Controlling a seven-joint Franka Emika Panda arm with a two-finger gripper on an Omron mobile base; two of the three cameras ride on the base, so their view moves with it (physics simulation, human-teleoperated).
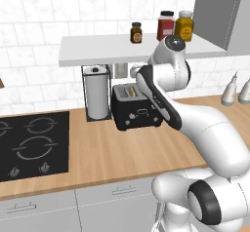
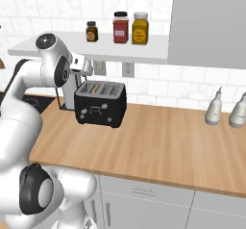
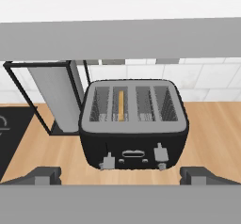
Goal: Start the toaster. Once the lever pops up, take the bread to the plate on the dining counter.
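The black toaster [image 3: 134,124] sits on the wooden table [image 1: 107,153] close to the tiled wall, under a grey shelf [image 1: 97,50]. From the hand view we look down onto its top: four slots, and the bread [image 3: 121,105] stands edge-up in the second slot from the left, a thin tan strip down inside. Two small grey levers [image 3: 161,153] stick out of the toaster's front face, one at each end.

The gripper [image 3: 120,176] hangs in front of and above the toaster, its two dark tips spread wide at the bottom corners of the hand view, nothing between them and touching nothing. In the left base view the arm arches up over the table and its forearm crosses in front of the toaster's right side.

Just beside the toaster, on its left, stands a paper-towel roll [image 1: 98,97] in a wire holder. Further left, a black hob [image 1: 31,143] is set into the table. Up on the shelf stand three jars [image 2: 120,27]: a small dark one, a red one and a yellow one. Two pale bottles [image 2: 214,108] stand well off to the right by the wall.
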